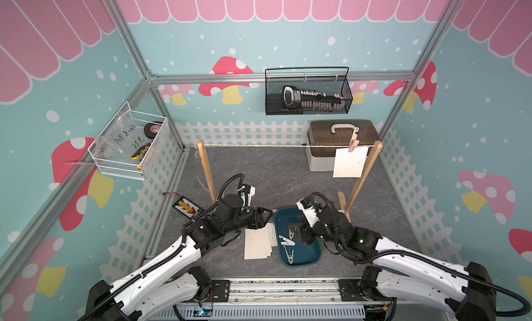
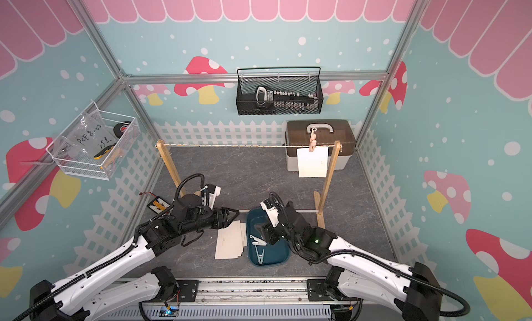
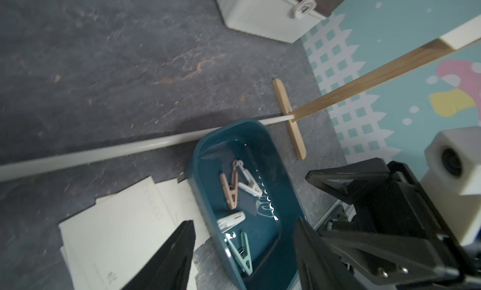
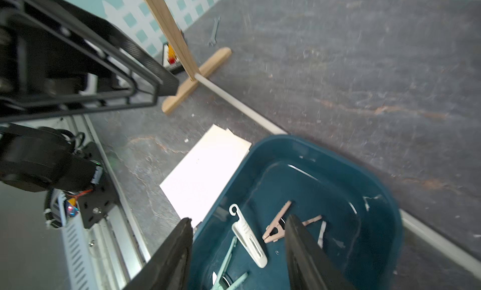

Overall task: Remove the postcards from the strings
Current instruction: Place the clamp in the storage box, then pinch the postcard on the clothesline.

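The strings (image 1: 259, 145) run between two wooden posts. One cream postcard (image 1: 349, 162) (image 2: 312, 162) hangs near the right post under a pink clothespin (image 1: 353, 142). Several more postcards (image 1: 257, 243) (image 3: 117, 223) (image 4: 203, 171) lie stacked on the table beside a blue tray (image 1: 308, 253) (image 4: 338, 197). The tray holds loose clothespins (image 3: 231, 189). My left gripper (image 1: 266, 216) (image 3: 244, 249) hovers open and empty over the stack's far edge, by the tray. My right gripper (image 1: 293, 230) (image 4: 238, 249) is open over the tray, a white clothespin (image 4: 250, 239) lying below its fingers.
A brown-lidded box (image 1: 342, 144) stands behind the right post (image 1: 364, 178). A white rod (image 3: 104, 153) joins the posts' feet along the tray's far end. A small wrench (image 1: 201, 184) and a battery pack (image 1: 185, 208) lie left of the left post (image 1: 205, 169).
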